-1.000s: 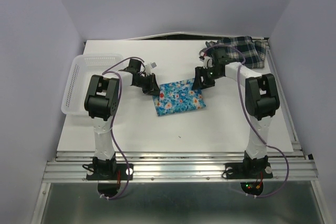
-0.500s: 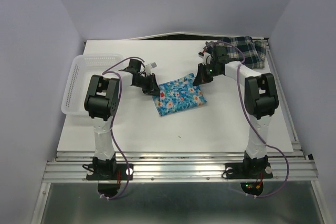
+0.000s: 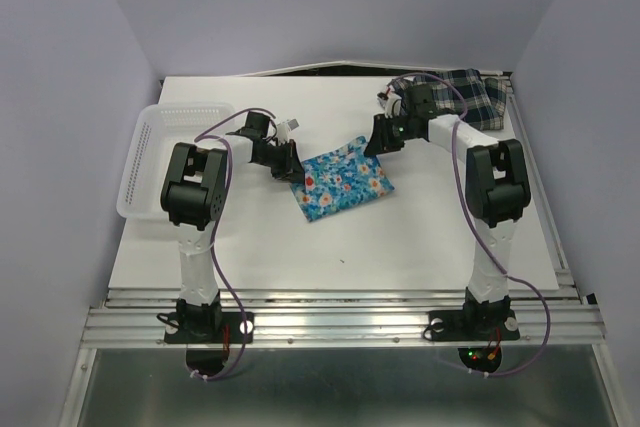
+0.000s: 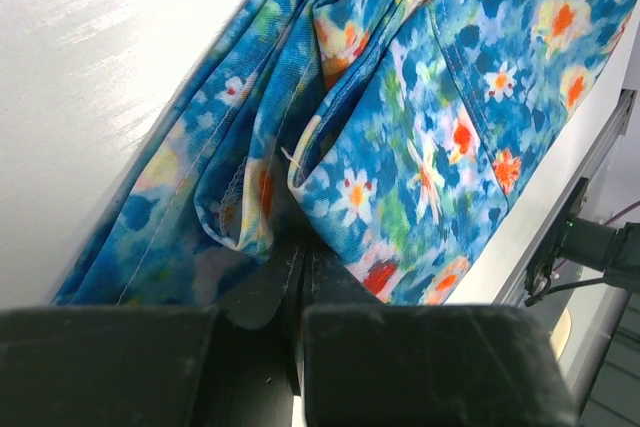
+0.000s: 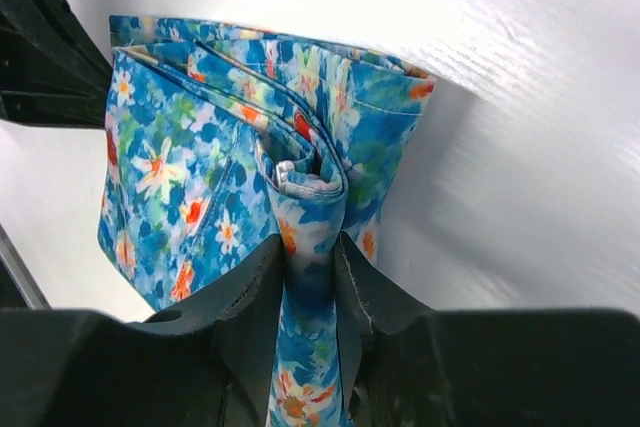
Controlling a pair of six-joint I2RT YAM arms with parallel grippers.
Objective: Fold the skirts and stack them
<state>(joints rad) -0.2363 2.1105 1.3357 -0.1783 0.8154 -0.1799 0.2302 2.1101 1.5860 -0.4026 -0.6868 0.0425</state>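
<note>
The blue floral skirt lies folded mid-table between both arms. My left gripper is at its left corner; in the left wrist view the jaws are pressed together with the floral skirt bunched over their tips. My right gripper is at the skirt's far right corner. The right wrist view shows this gripper shut on a rolled fold of the floral skirt. The dark plaid skirt lies crumpled at the far right corner of the table, behind the right arm.
A white lattice basket stands at the table's left edge beside the left arm. The white table ends at a metal rail in front, and purple walls close in on three sides.
The right gripper closed on the floral skirt's far right corner and drew it slightly back and up. That edge now stands raised. The left gripper has stayed in place.
</note>
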